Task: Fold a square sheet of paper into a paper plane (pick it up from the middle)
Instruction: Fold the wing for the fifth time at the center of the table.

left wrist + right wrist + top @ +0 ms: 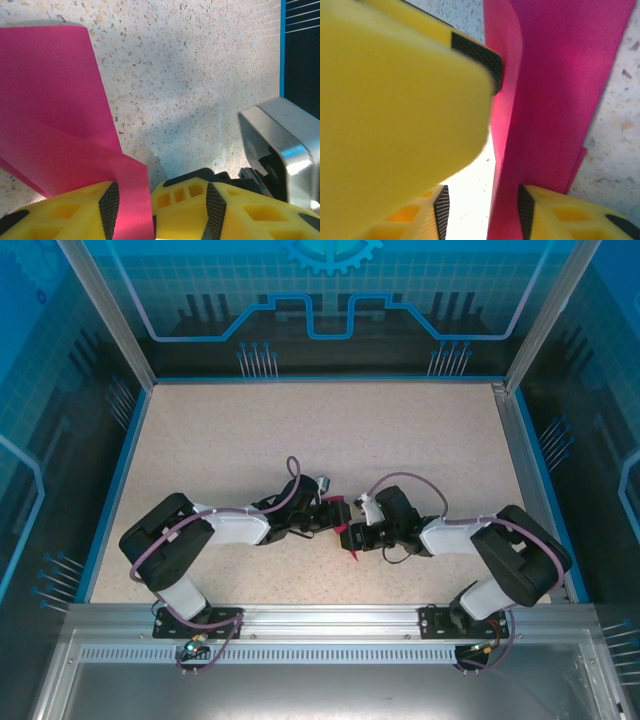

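2 grippers at 1 folded sheet (55, 125). Left gripper (132, 207) half open around paper; right gripper (482, 207) parted around it. Best to hold left firm, crease slowly.

1. The paper (55, 115) is a plain magenta-pink.
2. The table (300, 430) is beige, speckled with dark and orange flecks.
3. The table's border (115, 485) is bright blue.
4. The left gripper's fingers (70, 212) are yellow with black ribbed pads.
5. The right gripper's fingers (570, 210) show the same yellow and black.
6. The arms (235, 528) are white and black, with lilac cables (405, 478).
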Available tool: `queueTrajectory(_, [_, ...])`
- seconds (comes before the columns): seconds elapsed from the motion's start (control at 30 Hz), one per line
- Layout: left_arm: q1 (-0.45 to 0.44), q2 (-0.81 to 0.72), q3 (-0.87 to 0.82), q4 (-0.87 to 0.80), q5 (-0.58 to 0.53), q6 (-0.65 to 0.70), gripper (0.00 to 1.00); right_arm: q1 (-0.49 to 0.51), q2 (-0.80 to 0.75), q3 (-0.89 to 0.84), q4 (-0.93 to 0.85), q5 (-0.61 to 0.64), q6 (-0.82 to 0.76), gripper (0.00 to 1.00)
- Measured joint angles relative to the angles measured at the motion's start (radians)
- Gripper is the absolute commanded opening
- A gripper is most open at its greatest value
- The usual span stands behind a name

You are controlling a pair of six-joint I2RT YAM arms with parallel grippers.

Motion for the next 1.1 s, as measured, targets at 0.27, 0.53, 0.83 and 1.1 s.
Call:
queueTrajectory(0.27, [0.005, 0.001, 0.000, 0.000, 0.000, -0.007, 0.52, 0.046, -0.127, -0.033, -0.053, 0.171, -0.119, 0.53])
queueTrajectory(0.53, [0.005, 0.009, 0.000, 0.003, 0.000, -0.009, 0.52, 0.085, -0.157, -0.046, -0.063, 0.222, -0.211, 0.55])
queueTrajectory(0.83, [0.005, 0.009, 0.000, 0.004, 0.000, -0.027, 0.52, 0.106, -0.074, -0.035, -0.049, 0.225, -0.235, 0.48])
queueTrajectory(1.1, [0.005, 0.009, 0.000, 0.003, 0.000, -0.029, 0.52, 0.106, -0.064, -0.032, -0.026, 0.229, -0.237, 0.35])
